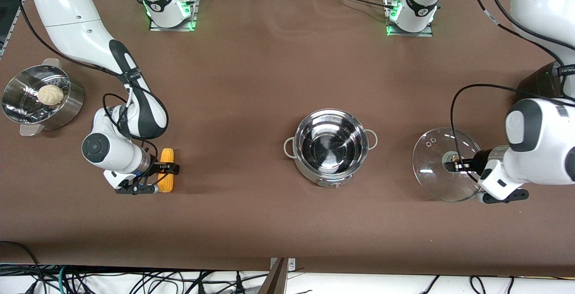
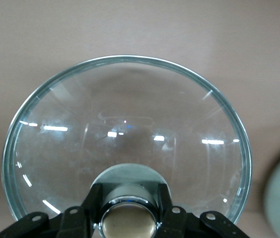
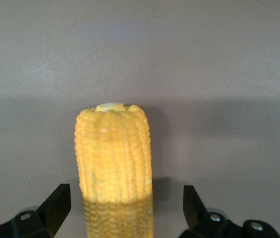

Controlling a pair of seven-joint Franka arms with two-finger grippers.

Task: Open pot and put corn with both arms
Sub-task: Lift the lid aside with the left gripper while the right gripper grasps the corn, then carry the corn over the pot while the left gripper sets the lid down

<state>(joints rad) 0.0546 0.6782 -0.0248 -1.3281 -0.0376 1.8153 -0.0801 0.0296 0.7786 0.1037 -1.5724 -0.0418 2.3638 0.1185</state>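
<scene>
1. The opening is done: the pot (image 1: 330,146) stands bare-mouthed mid-counter, and my left hand (image 1: 457,164) is clenched on the knob of the lid (image 1: 438,163), holding it tilted, rim well above the counter (image 1: 269,73), at the pot's 3 o'clock.
2. What's left is the corn (image 1: 167,170), lying on the counter well apart at the pot's 9 o'clock. My right hand (image 1: 162,178) is spread wide around it, fingers (image 3: 55,206) flanking it without touching.
3. Grasping, carrying and dropping it in remain, I judge.
4. The pot is polished steel, round, with loop handles; the lid is clear domed glass; the corn is a bumpy yellow cylinder.
</scene>
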